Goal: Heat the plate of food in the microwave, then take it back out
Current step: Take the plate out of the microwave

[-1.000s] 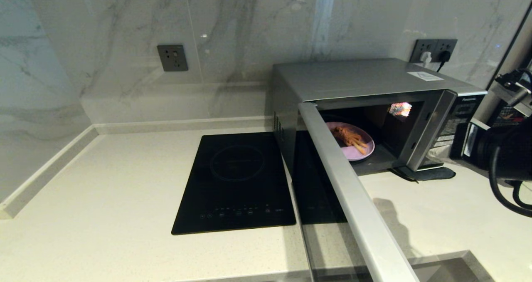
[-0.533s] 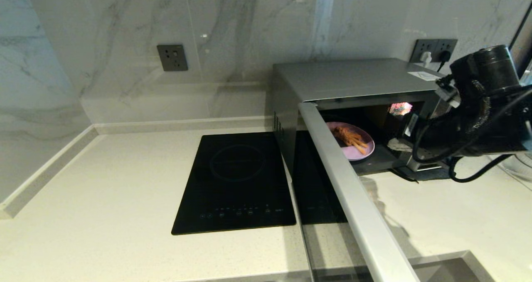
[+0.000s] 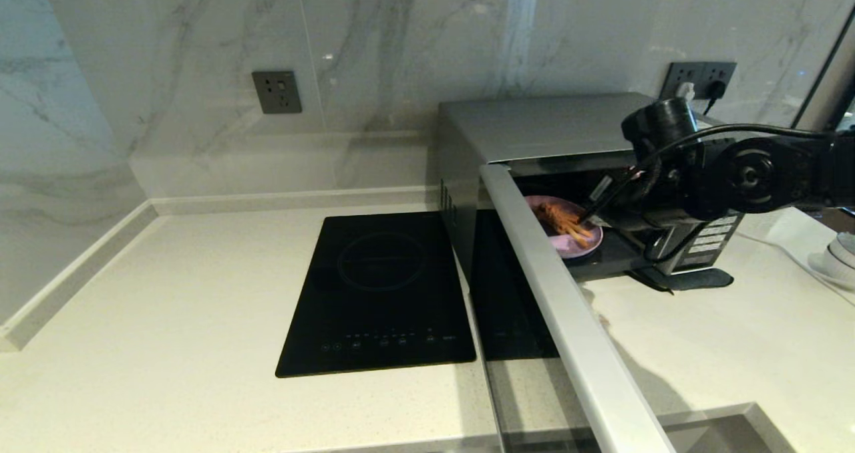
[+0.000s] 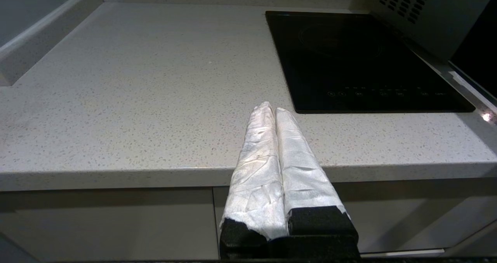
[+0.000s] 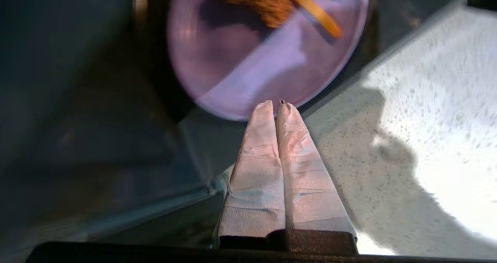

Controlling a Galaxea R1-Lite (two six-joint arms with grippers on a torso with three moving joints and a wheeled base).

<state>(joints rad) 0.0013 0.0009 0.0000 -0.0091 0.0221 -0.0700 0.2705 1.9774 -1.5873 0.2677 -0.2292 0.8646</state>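
Inside the open microwave (image 3: pixel 568 132), on its floor, the plate of food (image 3: pixel 573 244), with the right gripper (image 5: pixel 276 107) closed and empty just at its rim: take-out step, next opening for a rim grasp.

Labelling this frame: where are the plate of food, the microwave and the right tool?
plate of food (image 3: pixel 573 244), head view, bare lilac rim.
microwave (image 3: pixel 548 125), head view, silver top panel.
right tool (image 5: pixel 277 104), right wrist view, between its fingertips.
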